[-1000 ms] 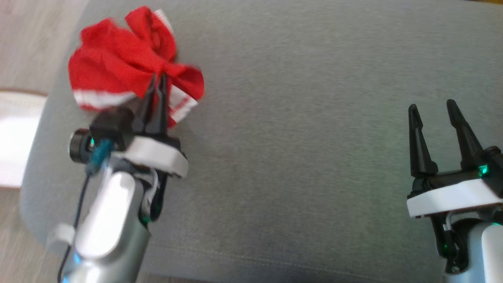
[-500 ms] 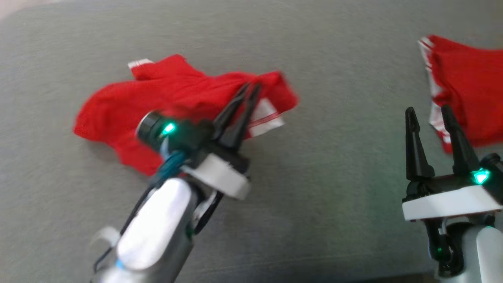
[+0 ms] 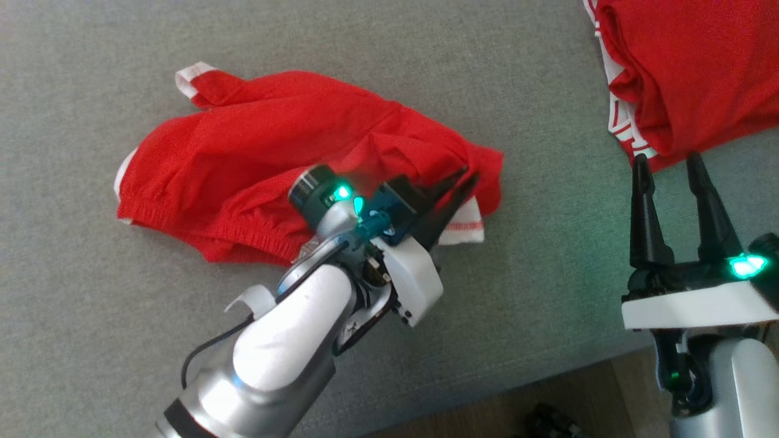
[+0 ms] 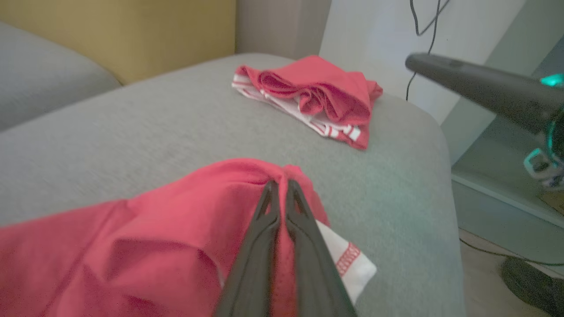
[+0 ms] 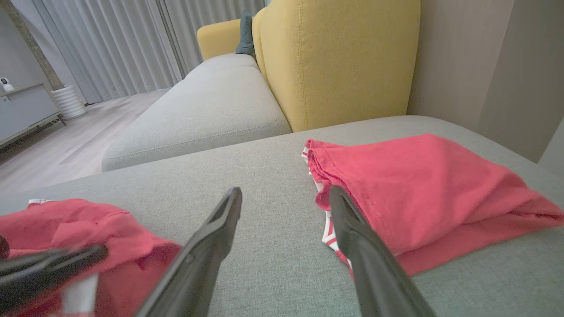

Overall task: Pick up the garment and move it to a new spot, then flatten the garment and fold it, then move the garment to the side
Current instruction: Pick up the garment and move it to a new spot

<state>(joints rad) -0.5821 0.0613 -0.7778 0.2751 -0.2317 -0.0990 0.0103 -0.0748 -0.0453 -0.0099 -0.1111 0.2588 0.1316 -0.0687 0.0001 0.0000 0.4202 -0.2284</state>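
Red cloth is what I have hold of: the garment (image 3: 274, 158) lies crumpled on the grey sofa cushion (image 3: 91, 316), toward my left side of the seat. My left pincer (image 3: 467, 177) is pressed together on the garment's right-hand end, pinching a fold of red fabric just above a white hem (image 3: 465, 226) with red stitching. In my left wrist view the two dark fingers (image 4: 260, 251) run side by side with hardly a gap, and the cloth bunches around their tips. The hem sticks out beside them, and the rest of the garment is crumpled.

My right pincer (image 3: 666, 159) is spread wide and holds nothing. It hangs over the near part of the cushion, well apart from the garment. Its fingertips point at the near edge of a second red garment (image 3: 688, 73), folded, white-striped along one side, at the far right of the seat. I cannot tell whether a fingertip touches it.

Behind the cushion rises a yellow backrest (image 5: 339, 57). Wooden floor (image 3: 487, 407) shows below the cushion's near edge.
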